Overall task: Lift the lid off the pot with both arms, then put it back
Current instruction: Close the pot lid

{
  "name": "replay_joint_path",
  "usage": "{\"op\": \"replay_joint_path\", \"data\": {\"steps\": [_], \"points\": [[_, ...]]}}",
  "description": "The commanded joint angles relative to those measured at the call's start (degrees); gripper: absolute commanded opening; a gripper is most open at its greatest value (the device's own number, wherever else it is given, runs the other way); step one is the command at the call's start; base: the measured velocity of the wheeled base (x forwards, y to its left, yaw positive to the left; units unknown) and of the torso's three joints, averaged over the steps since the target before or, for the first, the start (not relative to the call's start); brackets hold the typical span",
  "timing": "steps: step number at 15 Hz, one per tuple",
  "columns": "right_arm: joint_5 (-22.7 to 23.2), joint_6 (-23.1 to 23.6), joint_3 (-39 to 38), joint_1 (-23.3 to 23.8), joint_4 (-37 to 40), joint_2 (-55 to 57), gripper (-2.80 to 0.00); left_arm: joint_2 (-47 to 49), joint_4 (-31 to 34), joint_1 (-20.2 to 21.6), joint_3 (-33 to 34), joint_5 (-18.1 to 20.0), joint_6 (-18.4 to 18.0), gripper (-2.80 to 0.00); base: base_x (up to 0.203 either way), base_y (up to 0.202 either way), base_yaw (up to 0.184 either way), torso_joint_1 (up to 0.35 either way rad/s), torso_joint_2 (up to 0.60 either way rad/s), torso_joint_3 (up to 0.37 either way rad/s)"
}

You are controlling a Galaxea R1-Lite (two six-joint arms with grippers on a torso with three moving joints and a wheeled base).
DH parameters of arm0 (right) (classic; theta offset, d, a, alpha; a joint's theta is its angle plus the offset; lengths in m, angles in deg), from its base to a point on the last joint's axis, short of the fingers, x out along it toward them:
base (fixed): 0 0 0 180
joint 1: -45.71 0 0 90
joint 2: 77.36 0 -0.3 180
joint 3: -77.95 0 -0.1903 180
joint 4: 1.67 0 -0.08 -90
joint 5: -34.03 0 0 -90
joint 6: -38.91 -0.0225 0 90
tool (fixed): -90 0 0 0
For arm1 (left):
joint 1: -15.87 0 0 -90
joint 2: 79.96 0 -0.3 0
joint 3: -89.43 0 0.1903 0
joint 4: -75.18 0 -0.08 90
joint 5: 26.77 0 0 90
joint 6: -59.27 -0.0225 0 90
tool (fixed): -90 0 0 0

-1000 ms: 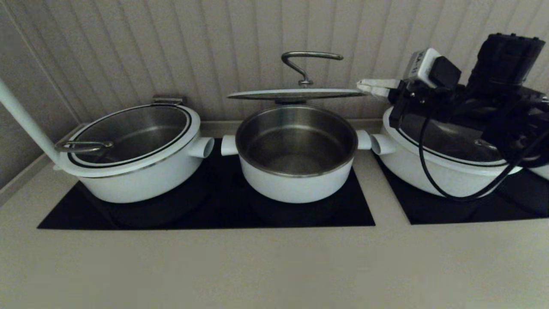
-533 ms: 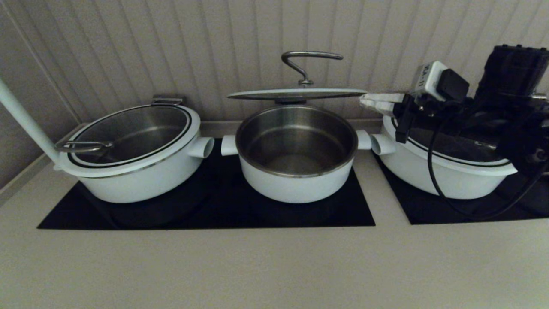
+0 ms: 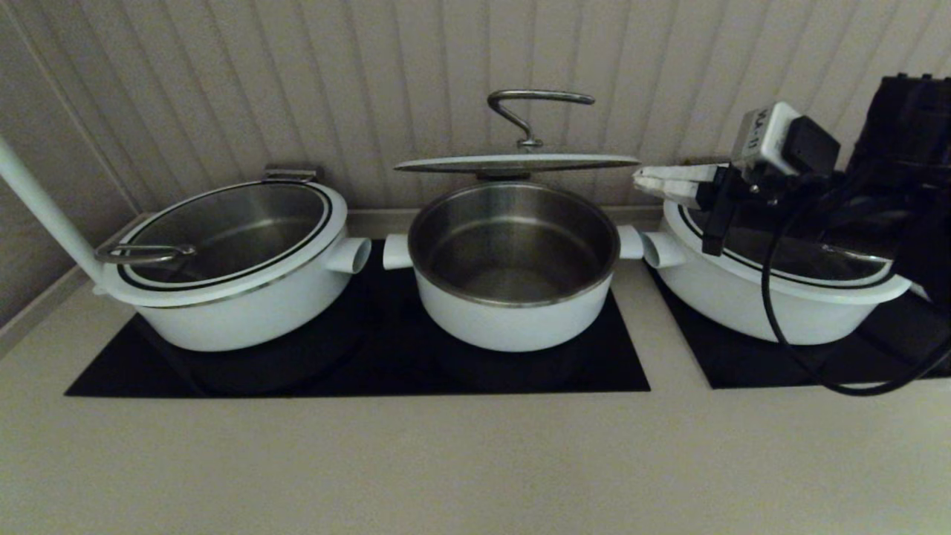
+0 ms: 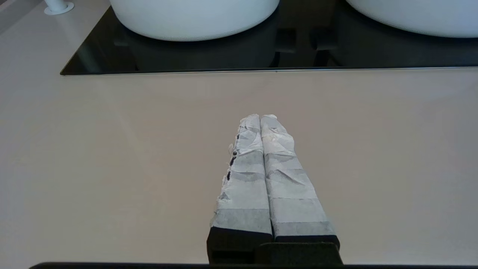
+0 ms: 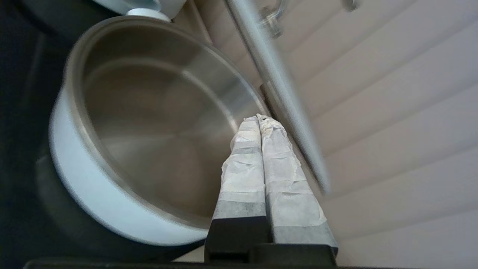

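Note:
The pot (image 3: 513, 297) stands open on the black hob, steel inside and a stub handle on each side. The lid (image 3: 513, 162) stands tipped up steeply at the pot's back rim, its steel handle (image 3: 535, 104) toward the wall, with no gripper holding it. My right gripper (image 3: 640, 178) is shut and empty, its fingertips at the lid's right edge. In the right wrist view its fingertips (image 5: 260, 118) point past the pot (image 5: 149, 130) and lid edge (image 5: 276, 93). My left gripper (image 4: 259, 116) is shut and empty over bare countertop, out of the head view.
A wide lidded pot (image 3: 230, 253) stands on the left, and another (image 3: 780, 282) on the right under my right arm and its cable. A white pole (image 3: 37, 200) rises at far left. The panelled wall is close behind. Bare countertop (image 3: 446, 461) lies in front.
My right gripper has drawn back to the right, but its fingertips are still at the lid's edge. The lid and pot have not moved.

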Motion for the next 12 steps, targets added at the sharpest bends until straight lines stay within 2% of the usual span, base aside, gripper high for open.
{"op": "replay_joint_path", "data": {"steps": [1,6,12], "points": [[0.01,-0.03,1.31,0.37,0.8,-1.22,-2.8,0.01,-0.02,0.02,0.0,-0.01,-0.01,-2.8,0.0,0.0,0.0,0.0,0.0,0.0],[-0.78,-0.84,7.38,0.97,1.02,1.65,-2.8,-0.03,0.0,0.02,0.0,-0.01,-0.01,-2.8,0.0,0.0,0.0,0.0,0.0,0.0],[-1.41,-0.93,9.56,2.77,0.64,6.06,-2.8,0.01,-0.08,0.02,0.0,-0.01,-0.01,-2.8,0.0,0.0,0.0,0.0,0.0,0.0]]}}
